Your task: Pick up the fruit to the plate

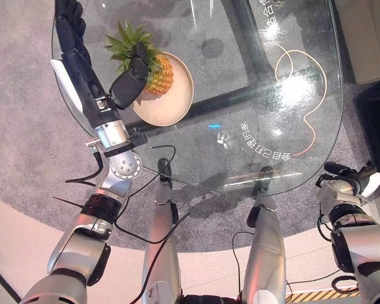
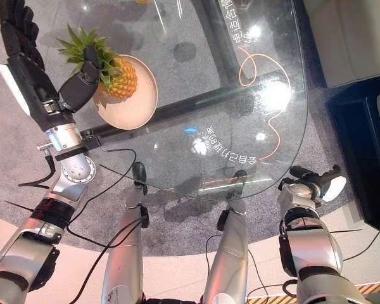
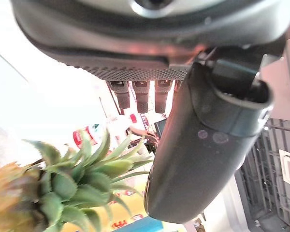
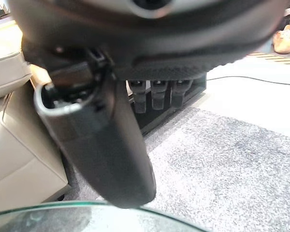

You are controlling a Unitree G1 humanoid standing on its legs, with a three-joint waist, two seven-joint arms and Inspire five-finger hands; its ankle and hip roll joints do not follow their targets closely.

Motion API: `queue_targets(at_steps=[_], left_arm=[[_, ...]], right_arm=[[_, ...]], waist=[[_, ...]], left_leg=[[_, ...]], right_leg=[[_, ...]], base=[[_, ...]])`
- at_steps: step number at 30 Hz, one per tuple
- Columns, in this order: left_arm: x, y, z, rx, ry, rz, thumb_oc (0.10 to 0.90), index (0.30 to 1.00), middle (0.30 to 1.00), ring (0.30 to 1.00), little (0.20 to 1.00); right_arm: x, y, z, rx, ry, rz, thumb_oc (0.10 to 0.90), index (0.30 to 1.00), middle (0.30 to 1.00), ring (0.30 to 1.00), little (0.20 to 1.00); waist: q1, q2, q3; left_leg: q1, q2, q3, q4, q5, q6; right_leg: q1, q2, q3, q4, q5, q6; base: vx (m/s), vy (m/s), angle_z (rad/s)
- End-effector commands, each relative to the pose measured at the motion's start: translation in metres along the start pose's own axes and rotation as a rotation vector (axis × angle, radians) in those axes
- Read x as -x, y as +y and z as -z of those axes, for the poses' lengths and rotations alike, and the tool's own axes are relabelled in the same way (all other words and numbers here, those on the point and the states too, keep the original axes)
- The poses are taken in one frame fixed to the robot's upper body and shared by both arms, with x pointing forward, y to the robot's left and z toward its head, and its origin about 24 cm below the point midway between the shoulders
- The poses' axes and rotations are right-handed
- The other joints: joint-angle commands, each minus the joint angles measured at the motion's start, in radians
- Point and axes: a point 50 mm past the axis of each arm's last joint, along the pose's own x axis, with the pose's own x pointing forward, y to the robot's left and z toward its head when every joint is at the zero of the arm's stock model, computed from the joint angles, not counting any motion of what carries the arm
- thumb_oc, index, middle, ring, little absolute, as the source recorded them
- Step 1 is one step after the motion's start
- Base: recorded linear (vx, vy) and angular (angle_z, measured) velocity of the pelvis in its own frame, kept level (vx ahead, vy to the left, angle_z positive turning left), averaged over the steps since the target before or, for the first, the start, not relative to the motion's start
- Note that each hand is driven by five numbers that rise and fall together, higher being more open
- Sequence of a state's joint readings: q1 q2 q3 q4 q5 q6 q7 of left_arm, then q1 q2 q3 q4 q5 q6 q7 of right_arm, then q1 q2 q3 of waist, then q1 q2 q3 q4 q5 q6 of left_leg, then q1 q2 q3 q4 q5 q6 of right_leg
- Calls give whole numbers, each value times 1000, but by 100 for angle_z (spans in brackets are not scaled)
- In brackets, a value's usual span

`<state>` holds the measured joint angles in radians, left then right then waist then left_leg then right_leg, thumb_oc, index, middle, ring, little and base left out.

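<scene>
A pineapple (image 1: pixel 159 75) lies on its side on a tan round plate (image 1: pixel 173 106) at the left end of the glass table (image 1: pixel 266 107). Its green crown (image 3: pixel 82 169) points away from the plate's middle. My left hand (image 1: pixel 82 63) hovers beside the plate, open, with straight fingers reaching along the table's left edge. Its thumb (image 1: pixel 130 77) lies across the crown, seen close in the left wrist view as a thumb (image 3: pixel 203 154) beside the leaves. My right hand (image 2: pixel 311 184) hangs off the table's near right edge, open and holding nothing.
A dark crossbar (image 1: pixel 253 88) runs under the glass top. An orange looped line is printed on the glass at the right. A beige sofa (image 2: pixel 351 35) and a dark cabinet (image 2: pixel 367 145) stand to the right on grey carpet.
</scene>
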<state>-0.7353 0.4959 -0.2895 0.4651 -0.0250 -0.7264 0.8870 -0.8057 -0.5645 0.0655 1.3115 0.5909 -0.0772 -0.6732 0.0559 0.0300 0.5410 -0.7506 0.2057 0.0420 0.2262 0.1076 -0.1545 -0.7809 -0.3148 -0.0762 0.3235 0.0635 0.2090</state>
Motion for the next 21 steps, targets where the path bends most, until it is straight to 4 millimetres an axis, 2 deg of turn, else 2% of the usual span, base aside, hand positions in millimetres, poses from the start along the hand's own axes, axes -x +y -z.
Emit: queue_targets(at_steps=[1, 13, 18, 21], left_arm=[[-28, 2, -35, 86, -221, -50, 800, 900, 900, 900, 900], [-30, 11, -37, 66, -220, -41, 800, 900, 900, 900, 900], [-30, 23, -19, 4, -68, 35, 800, 900, 900, 900, 900], [-10, 43, 9, -64, 127, 112, 800, 900, 900, 900, 900]], right_arm=[[-18, -37, -5, -12, -37, 136, 800, 900, 900, 900, 900], [-18, -42, 9, 9, -14, 133, 800, 900, 900, 900, 900], [-18, -49, 29, 59, 18, 110, 800, 900, 900, 900, 900], [-12, -56, 65, 152, 62, 59, 800, 900, 900, 900, 900]], waist=[[22, -1, -21], [29, 7, -21], [26, 1, -21], [23, 0, -21]], left_leg=[[9, -47, -57, 11, -67, 40], [107, -43, -49, -36, -57, 36], [213, -35, -28, -84, -45, 31], [348, -33, -8, -147, -39, 27]], right_leg=[[25, -3, -115, -26, -1, -26], [118, -13, -109, -68, 8, -15], [221, -14, -109, -111, 18, -5], [359, -14, -107, -168, 22, 4]], base=[[-35, -20, 1], [0, 0, 0], [0, 0, 0], [62, 26, -1]])
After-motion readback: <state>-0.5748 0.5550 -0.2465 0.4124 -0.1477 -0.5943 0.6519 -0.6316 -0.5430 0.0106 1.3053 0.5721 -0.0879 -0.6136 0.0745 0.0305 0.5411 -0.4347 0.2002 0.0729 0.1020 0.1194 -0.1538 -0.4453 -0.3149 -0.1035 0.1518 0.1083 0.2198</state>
